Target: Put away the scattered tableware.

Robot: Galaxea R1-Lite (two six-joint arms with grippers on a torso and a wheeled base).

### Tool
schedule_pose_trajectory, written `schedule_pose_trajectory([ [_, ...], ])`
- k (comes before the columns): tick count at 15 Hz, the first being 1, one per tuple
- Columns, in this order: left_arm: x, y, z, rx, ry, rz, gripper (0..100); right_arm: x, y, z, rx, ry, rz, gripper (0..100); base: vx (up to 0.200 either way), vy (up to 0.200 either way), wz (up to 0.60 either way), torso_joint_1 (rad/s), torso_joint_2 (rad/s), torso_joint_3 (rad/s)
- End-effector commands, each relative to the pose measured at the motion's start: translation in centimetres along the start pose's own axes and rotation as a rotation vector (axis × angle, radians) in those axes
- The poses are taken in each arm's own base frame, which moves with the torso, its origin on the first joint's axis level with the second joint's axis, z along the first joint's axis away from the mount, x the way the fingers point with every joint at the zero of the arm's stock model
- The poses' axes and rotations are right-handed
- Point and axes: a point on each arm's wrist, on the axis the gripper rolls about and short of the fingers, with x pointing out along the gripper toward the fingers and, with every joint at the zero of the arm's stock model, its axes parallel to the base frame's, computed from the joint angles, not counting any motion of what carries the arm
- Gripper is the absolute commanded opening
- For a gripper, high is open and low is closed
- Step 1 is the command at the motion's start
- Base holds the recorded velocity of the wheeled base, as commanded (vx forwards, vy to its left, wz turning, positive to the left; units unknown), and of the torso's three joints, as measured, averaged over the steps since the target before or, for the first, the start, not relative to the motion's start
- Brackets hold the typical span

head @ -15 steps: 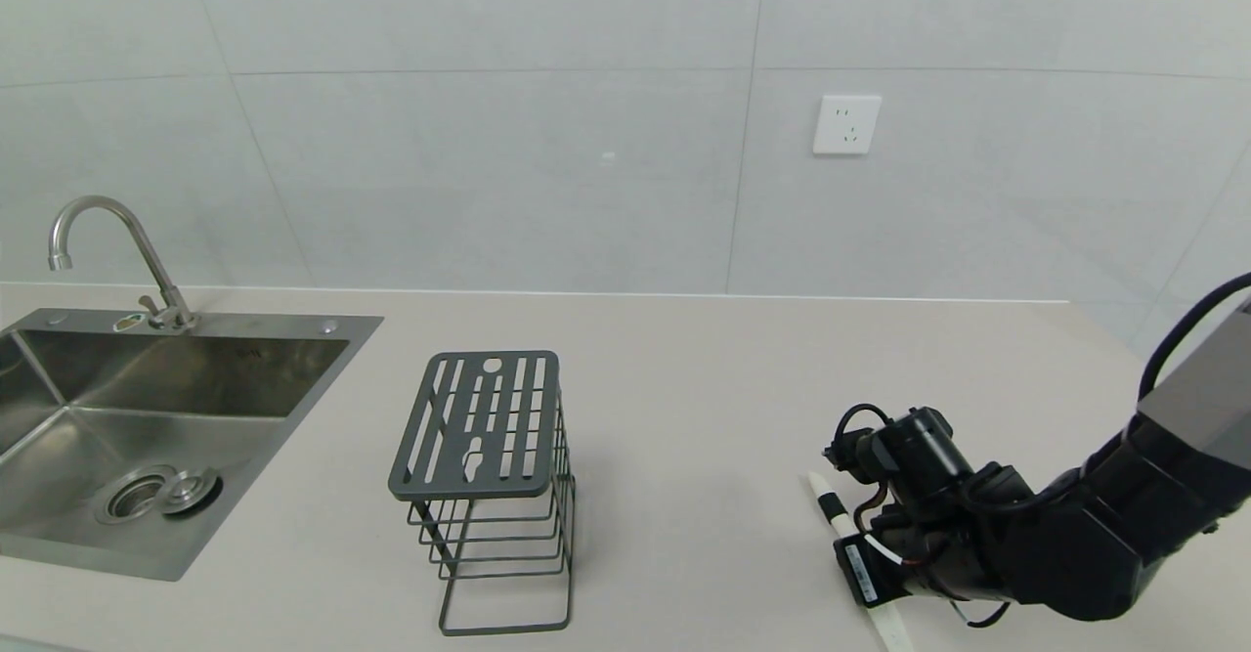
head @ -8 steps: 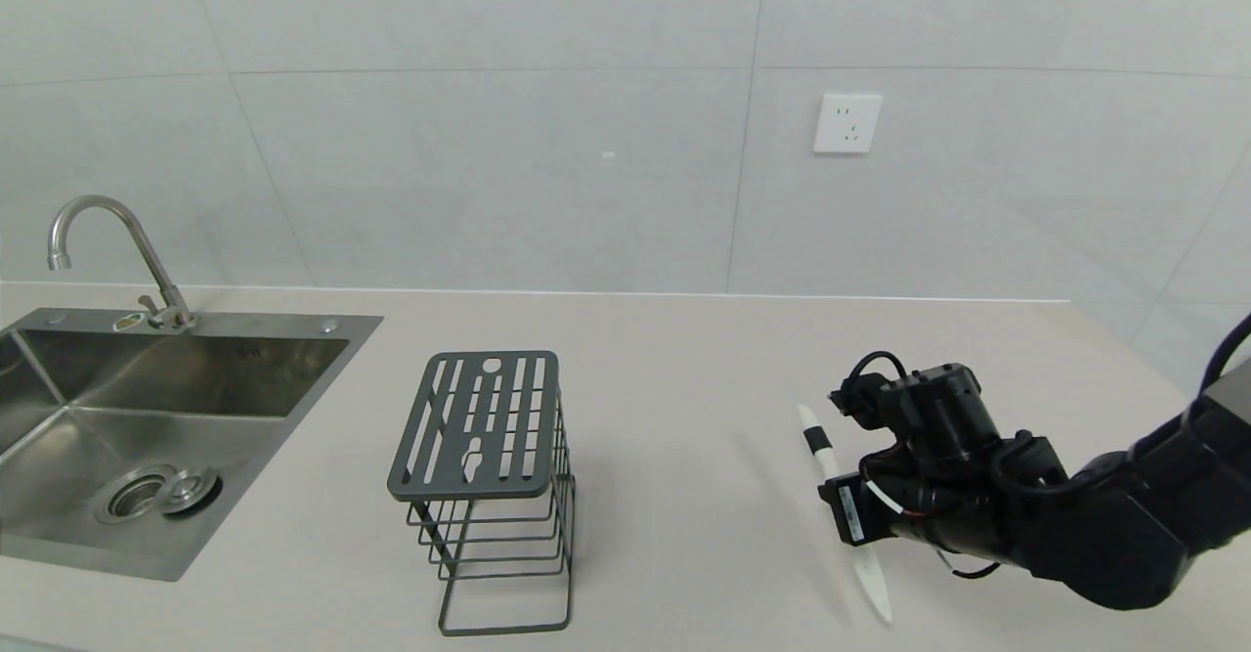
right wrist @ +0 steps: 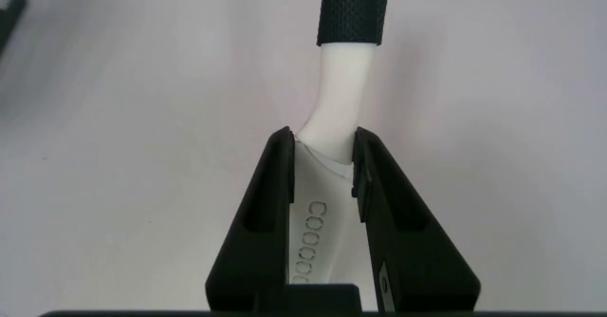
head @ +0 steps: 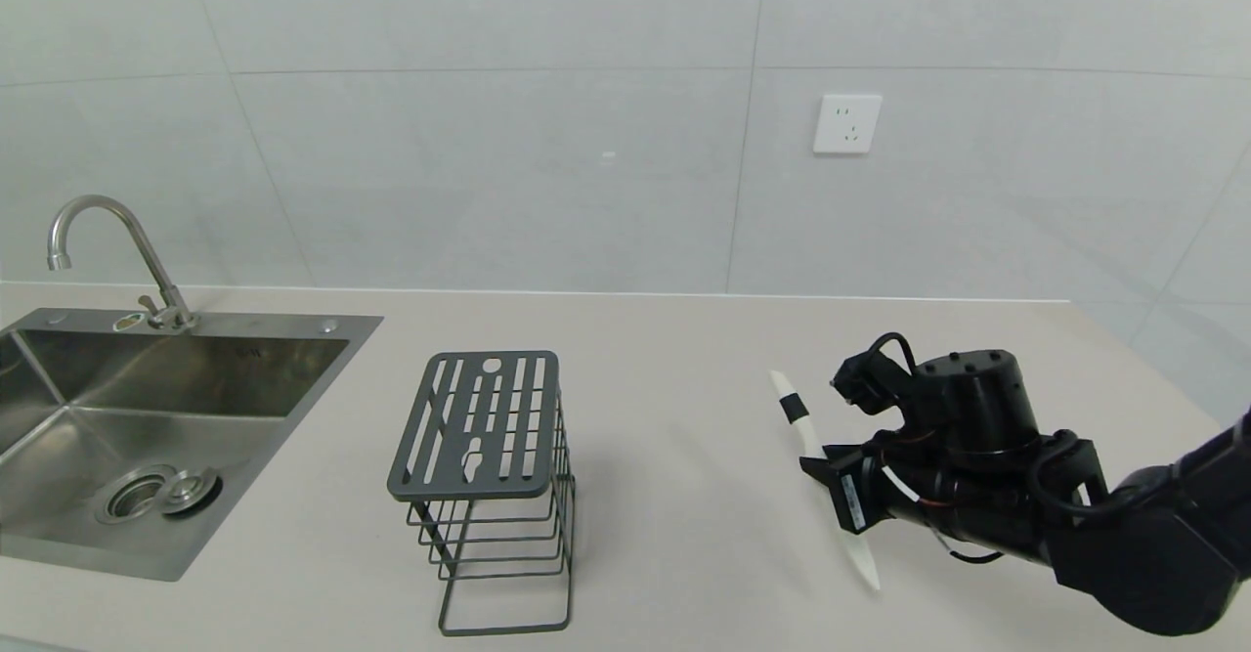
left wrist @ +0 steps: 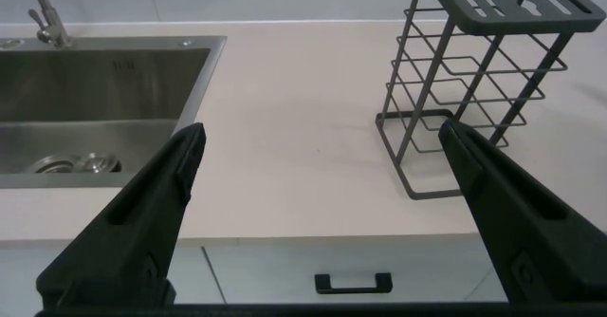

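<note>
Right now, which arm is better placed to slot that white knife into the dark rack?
The right. Its jaws are shut on the white knife, held to the right of the rack. The left arm's jaws stand open and empty.

Right gripper (right wrist: 323, 156) aloft, jaws clamped; left gripper (left wrist: 322, 137) jaws spread wide.

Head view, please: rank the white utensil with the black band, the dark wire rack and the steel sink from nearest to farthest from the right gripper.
1. White utensil with a black band: clamped in the right gripper, on the robot's right.
2. Dark wire rack with a slotted top: mid-counter, to the gripper's left.
3. Steel sink: far left, beyond the rack.
</note>
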Motion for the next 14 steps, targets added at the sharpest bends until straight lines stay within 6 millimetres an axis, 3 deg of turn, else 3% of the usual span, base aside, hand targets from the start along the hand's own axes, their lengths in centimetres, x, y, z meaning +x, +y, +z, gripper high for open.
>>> schedule_pose_trajectory([
  [1,0.0,0.0,0.0,0.003,0.001,-0.004,100,-0.5,0.1,-0.5,-0.037,-0.019,0.034,0,0.0,0.0,0.0,0.0,0.0,0.0],
  [9,0.0,0.0,0.0,0.006,0.0,-0.005,100,-1.7,0.6,0.4,-0.246,-0.222,0.239,0,0.0,0.0,0.0,0.0,0.0,0.0],
  [13,0.0,0.0,0.1,0.031,-0.003,-0.008,100,-2.6,0.7,0.7,-0.273,-0.252,0.253,0,0.0,0.0,0.0,0.0,0.0,0.0],
  [14,-0.5,-0.1,2.4,0.087,-0.131,-0.021,100,-2.9,0.9,0.4,-0.278,-0.245,0.26,0,0.0,0.0,0.0,0.0,0.0,0.0],
])
